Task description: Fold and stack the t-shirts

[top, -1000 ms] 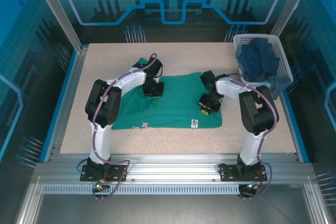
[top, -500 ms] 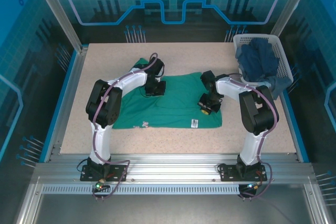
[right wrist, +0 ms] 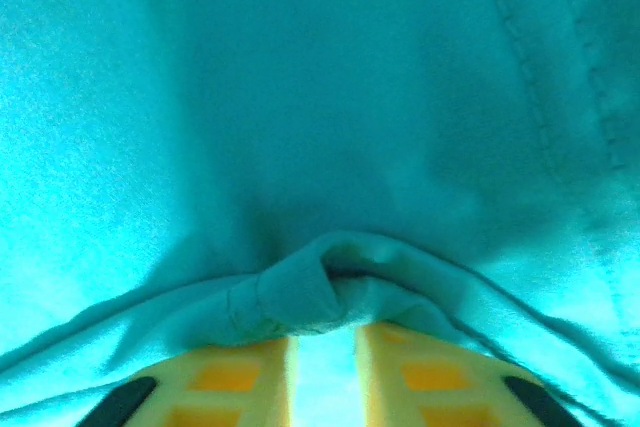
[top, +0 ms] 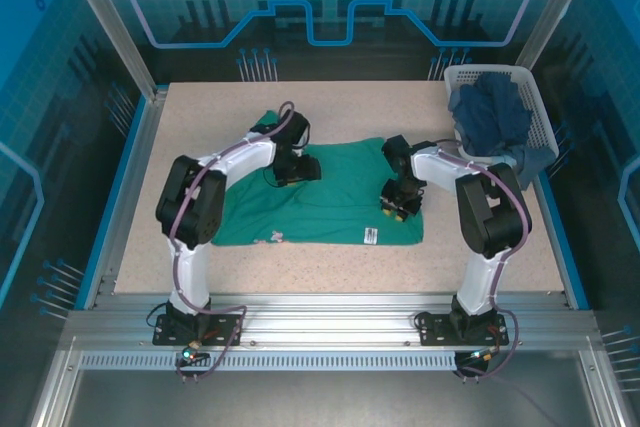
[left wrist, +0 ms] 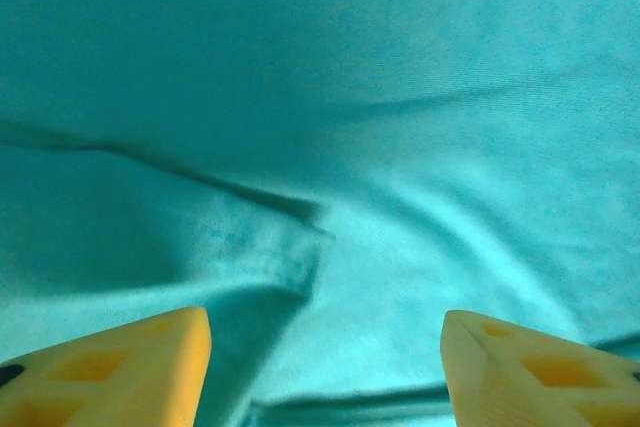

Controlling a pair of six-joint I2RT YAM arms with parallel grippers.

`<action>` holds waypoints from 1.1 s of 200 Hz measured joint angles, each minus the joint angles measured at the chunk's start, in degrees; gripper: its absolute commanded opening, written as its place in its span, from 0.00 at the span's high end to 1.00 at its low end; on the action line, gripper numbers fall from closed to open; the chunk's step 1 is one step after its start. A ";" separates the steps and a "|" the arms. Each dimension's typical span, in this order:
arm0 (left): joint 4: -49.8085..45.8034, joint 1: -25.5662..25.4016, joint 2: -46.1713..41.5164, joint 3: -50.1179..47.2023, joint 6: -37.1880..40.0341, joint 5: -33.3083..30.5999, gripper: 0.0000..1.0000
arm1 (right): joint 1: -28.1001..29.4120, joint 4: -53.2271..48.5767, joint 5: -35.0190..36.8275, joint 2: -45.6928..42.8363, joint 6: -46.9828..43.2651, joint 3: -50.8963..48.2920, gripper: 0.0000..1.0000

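Note:
The teal-green t-shirt (top: 335, 209) lies spread on the table, its white label (top: 369, 235) and pale print (top: 272, 239) near the front hem. My left gripper (top: 298, 169) hovers low over the shirt's far-left part. In the left wrist view it (left wrist: 325, 347) is open, its yellow fingers (left wrist: 150, 367) wide apart with only creased cloth (left wrist: 400, 147) below. My right gripper (top: 397, 209) sits on the shirt's right side. Its jaws (right wrist: 325, 342) stand a narrow gap apart, and a bunched fold of teal cloth (right wrist: 300, 297) lies across the fingertips. Dark navy t-shirts (top: 492, 117) fill the basket.
The white lattice basket (top: 470, 73) stands at the table's back right corner, with navy cloth hanging over its right side (top: 535, 159). Bare speckled tabletop (top: 200, 117) surrounds the teal shirt on the left, back and front.
My left gripper has opened and let go of the teal cloth, shifting slightly back. The right gripper's jaws have parted a little and it has barely moved; the shirt lies much as before.

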 measured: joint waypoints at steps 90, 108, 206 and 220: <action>-1.77 13.88 -21.86 -24.41 -21.51 -0.50 0.59 | 0.92 1.84 0.70 -8.98 -5.51 -2.10 0.66; -1.46 14.60 -21.73 -30.18 -24.61 0.02 0.62 | 1.88 2.32 -0.44 -8.44 -5.46 -4.07 0.67; -1.75 17.09 -30.42 -44.06 -30.36 -7.89 0.63 | 3.06 1.36 -2.21 -4.87 -2.78 -8.37 0.64; -1.95 17.09 -31.61 -44.98 -30.36 -8.70 0.63 | 3.56 0.96 -2.82 -5.55 -2.40 -9.31 0.63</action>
